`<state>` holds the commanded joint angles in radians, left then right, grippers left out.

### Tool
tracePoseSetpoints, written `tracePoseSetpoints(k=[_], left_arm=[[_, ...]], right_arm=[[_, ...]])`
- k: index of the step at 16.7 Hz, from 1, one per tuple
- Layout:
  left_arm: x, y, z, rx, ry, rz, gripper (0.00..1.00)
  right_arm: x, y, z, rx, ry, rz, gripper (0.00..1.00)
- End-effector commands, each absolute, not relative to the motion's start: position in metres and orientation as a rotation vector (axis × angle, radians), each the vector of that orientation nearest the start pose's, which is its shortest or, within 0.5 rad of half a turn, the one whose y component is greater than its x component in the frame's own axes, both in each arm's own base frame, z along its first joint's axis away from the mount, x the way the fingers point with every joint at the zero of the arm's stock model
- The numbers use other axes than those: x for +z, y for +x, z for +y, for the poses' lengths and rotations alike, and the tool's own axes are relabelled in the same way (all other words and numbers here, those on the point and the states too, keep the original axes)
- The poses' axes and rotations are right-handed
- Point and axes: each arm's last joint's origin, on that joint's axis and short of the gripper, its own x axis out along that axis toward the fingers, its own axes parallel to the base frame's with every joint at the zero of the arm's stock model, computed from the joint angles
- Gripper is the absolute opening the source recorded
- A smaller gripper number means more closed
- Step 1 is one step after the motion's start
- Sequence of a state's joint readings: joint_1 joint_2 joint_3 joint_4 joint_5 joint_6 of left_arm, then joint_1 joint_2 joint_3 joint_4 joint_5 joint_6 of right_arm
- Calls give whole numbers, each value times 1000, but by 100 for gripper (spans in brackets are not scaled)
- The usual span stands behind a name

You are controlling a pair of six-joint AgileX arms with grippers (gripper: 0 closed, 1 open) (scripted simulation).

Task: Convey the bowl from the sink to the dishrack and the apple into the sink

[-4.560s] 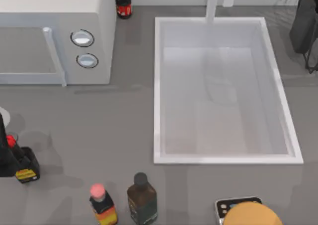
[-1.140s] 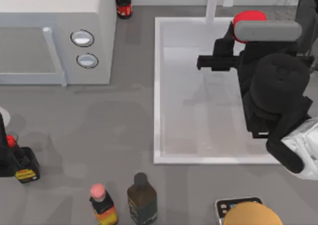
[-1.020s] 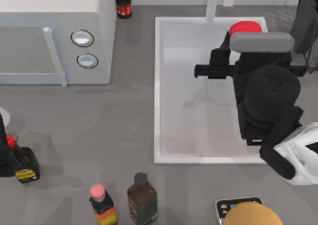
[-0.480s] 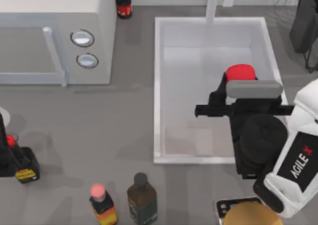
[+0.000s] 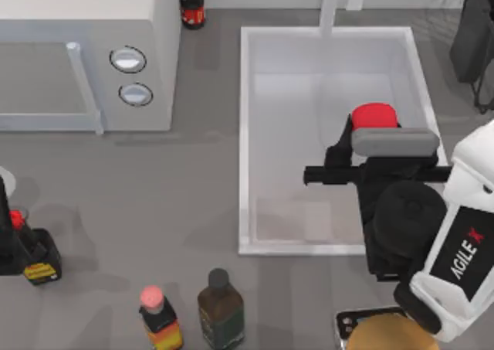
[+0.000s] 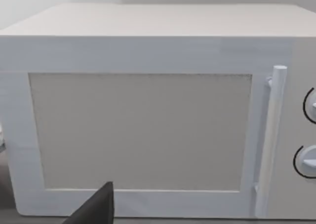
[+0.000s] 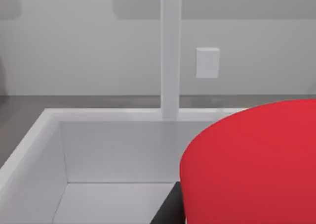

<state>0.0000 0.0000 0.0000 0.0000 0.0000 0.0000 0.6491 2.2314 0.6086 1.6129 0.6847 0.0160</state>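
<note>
Apple over the sink!
My right pincer (image 5: 376, 134) grips the apple (image 5: 374, 117) above the sink (image 5: 245, 134), right of centre; tap (image 7: 170, 51) beyond, left arm parked by the microwave (image 6: 148, 115).

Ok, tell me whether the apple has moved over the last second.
Yes. In the top view the apple, carried at the right pincer, has come from the sink's far rim by the tap toward its middle.
</note>
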Motion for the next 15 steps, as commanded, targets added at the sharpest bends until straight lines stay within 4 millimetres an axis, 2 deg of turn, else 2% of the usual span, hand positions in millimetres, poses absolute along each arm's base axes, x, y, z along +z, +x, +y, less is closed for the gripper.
tracePoseSetpoints(k=[10,15], left_arm=[[160,106,-1,0,0,0,100],[160,106,-1,0,0,0,100]], right_arm=[[59,270,184,-10,0,0,98],[59,270,184,-10,0,0,100]])
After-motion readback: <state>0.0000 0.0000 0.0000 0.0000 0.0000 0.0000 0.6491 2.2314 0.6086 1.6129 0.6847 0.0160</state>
